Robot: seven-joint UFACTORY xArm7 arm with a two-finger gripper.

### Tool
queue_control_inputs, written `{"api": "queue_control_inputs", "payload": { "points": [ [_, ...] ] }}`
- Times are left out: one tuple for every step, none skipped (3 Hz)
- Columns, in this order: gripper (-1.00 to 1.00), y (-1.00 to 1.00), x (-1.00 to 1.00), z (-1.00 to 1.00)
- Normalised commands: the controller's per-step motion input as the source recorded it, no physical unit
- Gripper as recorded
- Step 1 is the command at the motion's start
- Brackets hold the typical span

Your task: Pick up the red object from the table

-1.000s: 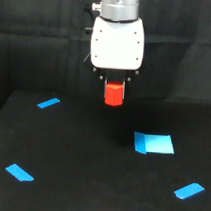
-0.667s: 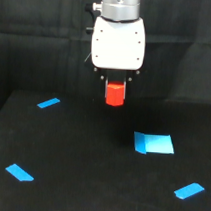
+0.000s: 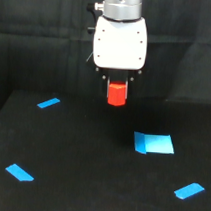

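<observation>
Nearest on the wide matte black table (image 3: 90, 163) lie two small bright blue tape strips, one at the exterior view's left (image 3: 20, 172) and one at its right (image 3: 188, 190). A little farther is a larger blue rectangular patch (image 3: 153, 143), and farther on the left a thin blue strip (image 3: 48, 102). Above the table the white boxy gripper (image 3: 117, 92) hangs from the arm, its short dark fingers clenched on the top of the small red-orange block (image 3: 116, 94), which is lifted clear of the surface. Behind hangs a black curtain (image 3: 36, 45)
</observation>
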Motion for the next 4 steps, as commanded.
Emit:
{"api": "queue_control_inputs", "payload": {
  "points": [
    [-1.00, 0.09, 0.09, 0.07],
    [-1.00, 0.06, 0.02, 0.00],
    [-0.95, 0.10, 0.15, 0.11],
    [-1.00, 0.13, 0.04, -0.04]
  ]
}}
